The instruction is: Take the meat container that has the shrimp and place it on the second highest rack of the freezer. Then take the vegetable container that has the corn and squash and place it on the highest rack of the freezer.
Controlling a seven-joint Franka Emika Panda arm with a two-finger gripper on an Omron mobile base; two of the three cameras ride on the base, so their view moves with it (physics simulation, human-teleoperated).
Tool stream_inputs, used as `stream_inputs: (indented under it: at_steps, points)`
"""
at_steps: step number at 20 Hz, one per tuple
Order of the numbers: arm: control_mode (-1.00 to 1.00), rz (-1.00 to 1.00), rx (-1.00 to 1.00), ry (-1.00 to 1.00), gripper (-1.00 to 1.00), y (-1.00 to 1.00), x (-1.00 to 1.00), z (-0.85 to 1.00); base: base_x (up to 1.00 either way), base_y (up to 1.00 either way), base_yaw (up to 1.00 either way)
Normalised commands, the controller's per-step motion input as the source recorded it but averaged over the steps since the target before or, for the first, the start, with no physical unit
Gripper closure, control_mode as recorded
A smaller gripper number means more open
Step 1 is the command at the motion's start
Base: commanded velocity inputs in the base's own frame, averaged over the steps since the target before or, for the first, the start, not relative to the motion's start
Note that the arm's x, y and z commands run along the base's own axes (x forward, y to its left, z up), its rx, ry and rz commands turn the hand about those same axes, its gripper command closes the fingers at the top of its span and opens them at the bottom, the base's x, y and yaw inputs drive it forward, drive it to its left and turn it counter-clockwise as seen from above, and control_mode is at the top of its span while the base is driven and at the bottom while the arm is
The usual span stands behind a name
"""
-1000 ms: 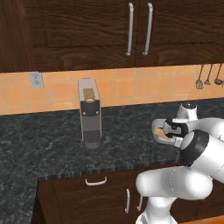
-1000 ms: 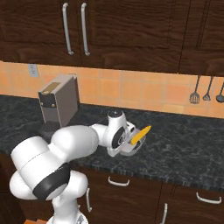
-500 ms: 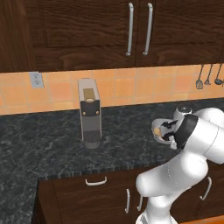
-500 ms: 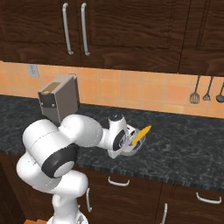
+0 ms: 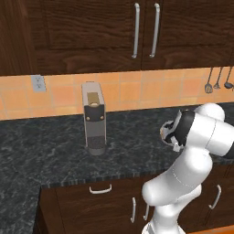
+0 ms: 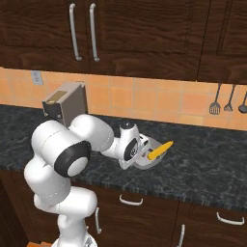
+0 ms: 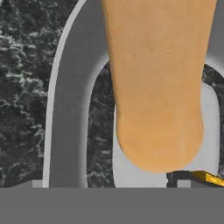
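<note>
Hand view: looks down at close range into the vegetable container (image 7: 65,109), a grey-rimmed tray resting on the dark speckled surface (image 7: 22,65). Shows the squash (image 7: 157,87) as a broad tan body lying inside, with a sliver of the yellow corn (image 7: 211,178) at the lower right, just beside one dark fingertip (image 7: 177,177).

Right base view: places the end effector (image 6: 143,153) at the near rim of the tray, corn poking out past the far side toward the wall. Jaws spread wide apart, clamped on nothing.

Compared with a second ago: tray, squash and corn have moved a little with the hand; hand barely shifted at the tray. Meanwhile, in the left base view, elbow and upper arm swung over to the left and up, now bulking in front of the tray. In the right base view, shoulder rolled forward likewise.

Reads as a re-posing of the arm around a barely moving hand, lining up for a grip on the rim. Closing, lifting and the trip to the freezer all still ahead. Coffee machine (image 5: 93,119) stands well apart to the left
</note>
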Motion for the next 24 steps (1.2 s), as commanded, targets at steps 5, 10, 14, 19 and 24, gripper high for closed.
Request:
stream_inputs:
  at_steps: [5, 10, 14, 19, 24]
  points:
    - [-1.00, 0.00, 0.00, 0.00, -1.00, 0.00, 0.00, 0.00, 0.00, 0.00, 0.00]
    - [-1.00, 0.00, 0.00, 0.00, 1.00, 0.00, 0.00, 0.00, 0.00, 0.00, 0.00]
    - [-1.00, 0.00, 0.00, 0.00, 1.00, 0.00, 0.00, 0.00, 0.00, 0.00, 0.00]
    - [-1.00, 0.00, 0.00, 0.00, 1.00, 0.00, 0.00, 0.00, 0.00, 0.00, 0.00]
    - [-1.00, 0.00, 0.04, 0.00, 1.00, -0.19, -0.01, 0.24, 0.00, 0.00, 0.00]
